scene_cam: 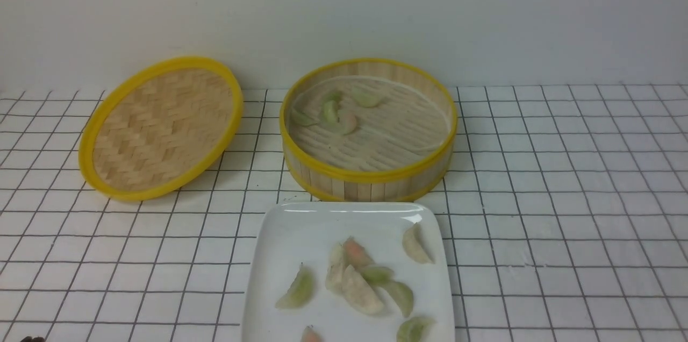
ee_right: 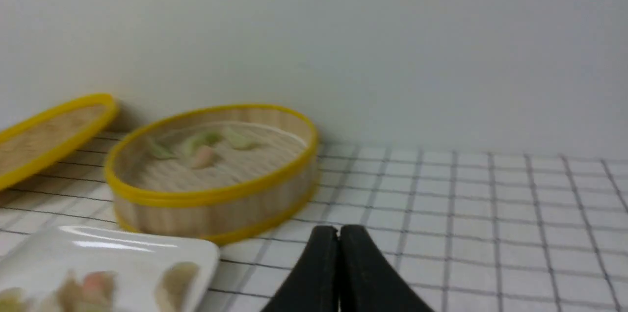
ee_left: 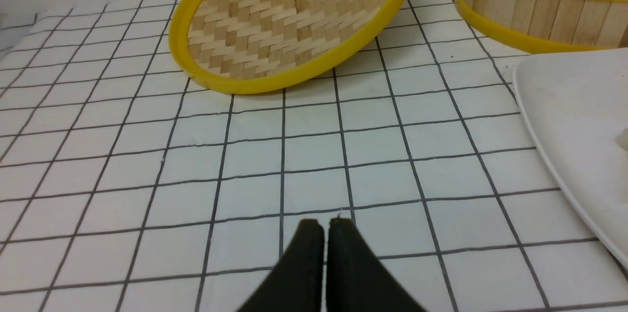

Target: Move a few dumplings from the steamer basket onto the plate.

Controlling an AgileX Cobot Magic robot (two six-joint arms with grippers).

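The steamer basket (scene_cam: 371, 175) stands at the back centre with several dumplings (scene_cam: 337, 115) on the far left of its floor. In front of it the white plate (scene_cam: 285, 245) carries several dumplings (scene_cam: 359, 288), green, cream and pink. My left gripper (ee_left: 324, 223) is shut on nothing, low over the checked cloth, left of the plate (ee_left: 569, 120). My right gripper (ee_right: 338, 228) is shut on nothing too, right of the plate (ee_right: 191, 253) and the basket (ee_right: 216, 214). Neither arm shows in the front view, apart from a dark speck at the bottom left corner.
The flat woven lid (scene_cam: 161, 127) with a yellow rim leans tilted at the back left, beside the basket. A pale wall closes off the back. The white cloth with a black grid (scene_cam: 564, 213) covers the table.
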